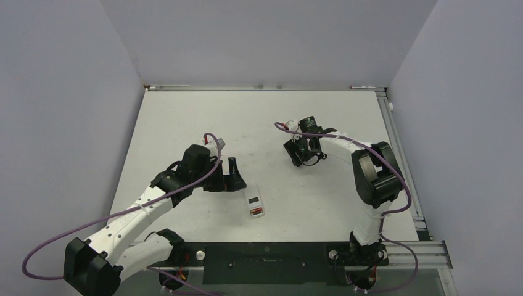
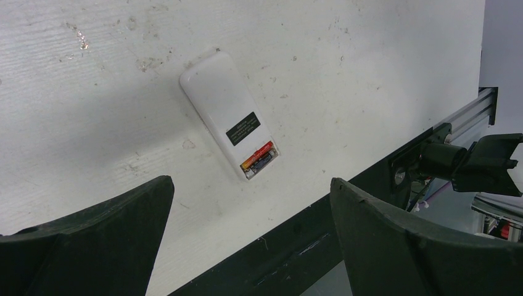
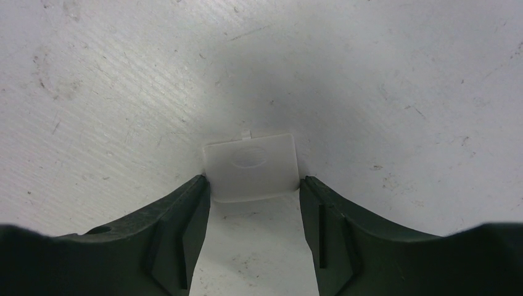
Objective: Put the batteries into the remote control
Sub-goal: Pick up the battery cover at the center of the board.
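White, scuffed bench (image 1: 321,197) carries everything in view, with pale grey walls around it. Near the front edge lies the remote control (image 1: 255,203), flat on its button side with the plain white back up, a small black label (image 2: 242,128) across that back. At the end nearest the arm bases its compartment stands uncovered, and the batteries (image 2: 259,159) sit inside it side by side, red and orange with darker ends. Just beside the remote, on its left and a little farther back, hangs the left claw (image 1: 234,176); its wrist camera looks down on the remote between two dark fingers (image 2: 98,240) spread wide, touching nothing. Well apart, a little right of the middle of the bench, the right claw (image 1: 303,155) points down at the surface. Its wrist view shows a flat white square piece (image 3: 251,166) lying on the bench, translucent, with a small tab on its far edge and a faint oval mark in the middle. The right claw's fingertips (image 3: 198,188) press against the two side edges of this piece, one on each side, so the claw is clamped across its width. Whether the piece is raised off the bench cannot be told.
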### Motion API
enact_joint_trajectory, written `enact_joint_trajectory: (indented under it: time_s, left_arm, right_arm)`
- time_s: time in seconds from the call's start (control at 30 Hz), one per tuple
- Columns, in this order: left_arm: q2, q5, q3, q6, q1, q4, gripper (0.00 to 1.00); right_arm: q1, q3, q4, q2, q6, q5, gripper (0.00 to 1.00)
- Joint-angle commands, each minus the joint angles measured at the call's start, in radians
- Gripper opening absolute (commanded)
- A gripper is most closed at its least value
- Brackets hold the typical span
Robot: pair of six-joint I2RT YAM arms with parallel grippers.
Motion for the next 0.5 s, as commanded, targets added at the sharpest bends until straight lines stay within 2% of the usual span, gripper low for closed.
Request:
enact_joint_trajectory:
  time_s: [0.0, 0.17, 0.47]
  left_arm:
    - [-0.008, 0.009, 0.005, 0.007, 0.007, 0.025, 0.96]
    - [-0.006, 0.010, 0.006, 0.006, 0.007, 0.025, 0.96]
    - [-0.003, 0.015, 0.007, 0.006, 0.007, 0.025, 0.96]
  right_arm:
    - [0.019, -0.007, -0.086, -0.001, 0.006, 0.030, 0.55]
    - [0.024, -0.007, -0.091, -0.003, 0.014, 0.031, 0.58]
    - [0.024, 0.001, -0.116, 0.011, 0.010, 0.002, 0.56]
